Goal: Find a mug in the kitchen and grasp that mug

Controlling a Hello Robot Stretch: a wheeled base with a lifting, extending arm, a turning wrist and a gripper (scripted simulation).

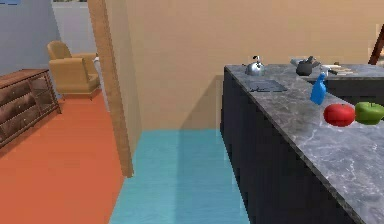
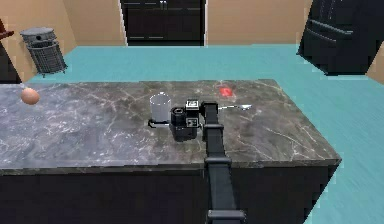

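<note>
Surface, forward view: dark front, grey marbled top, running away along the view's right.
- Red round fruit and green apple, touching, on the nearer stretch of the surface, well in from its front edge.
- Blue spray bottle, upright, just beyond the red fruit.
- Dark flat panel, lying near the far corner.
- Small kettle, at the far corner by the beige wall.
- Dark grey item, along the far edge; its kind cannot be told.
- Teal floor beside the surface; orange floor past the wall's end, with a tan armchair and a wooden dresser.

Surface, arm side view: the same marbled top, seen lengthwise.
- Arm, a dark bar crossing the front edge right of the middle.
- Hand, mid-surface at the arm's end, fingers toward the left end. Whether it holds anything cannot be told.
- Pale see-through cup shape, mid-surface, close beside the hand's fingers; whether it is the mug, or touches the hand, cannot be told.
- Small red item, near the far edge, right of the cup shape.
- Peach-coloured round item, at the left end.
- Wire bin, on the teal floor past the far left corner.
- Dark cabinet and dark tall unit, against the back wall.
</note>
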